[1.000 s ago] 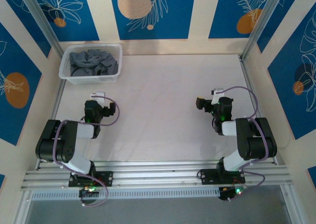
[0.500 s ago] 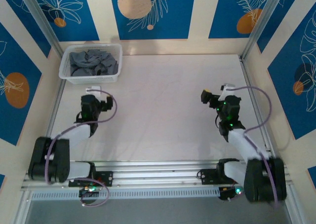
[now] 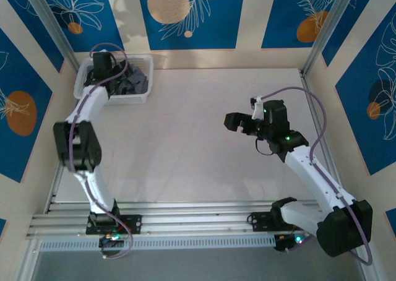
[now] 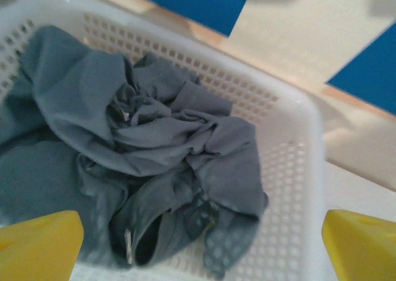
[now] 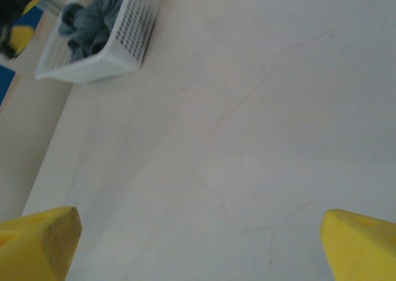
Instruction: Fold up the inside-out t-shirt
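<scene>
The inside-out t-shirt (image 4: 154,145) lies crumpled in a heap inside the white perforated basket (image 4: 303,108), dark slate-grey with a small tag showing. From above, the t-shirt (image 3: 133,80) fills the basket (image 3: 145,95) at the table's far left corner. My left gripper (image 3: 108,75) hangs over the basket; its yellow fingers (image 4: 37,244) stand wide apart above the cloth, open and holding nothing, and my left gripper (image 4: 201,247) looks down on the heap's near edge. My right gripper (image 3: 234,121) hovers open over the bare table right of centre, with nothing between its fingers (image 5: 362,244).
The pale table (image 3: 185,145) stretches between the arms. Patterned blue and cream walls close in the back and sides. A metal rail (image 3: 198,222) runs along the near edge. The right wrist view shows the basket (image 5: 117,52) far off at upper left.
My left arm has reached from near the table's front left up to the basket. The right arm has stretched out and swung its gripper leftward toward the table's middle. Both grippers stayed open.
</scene>
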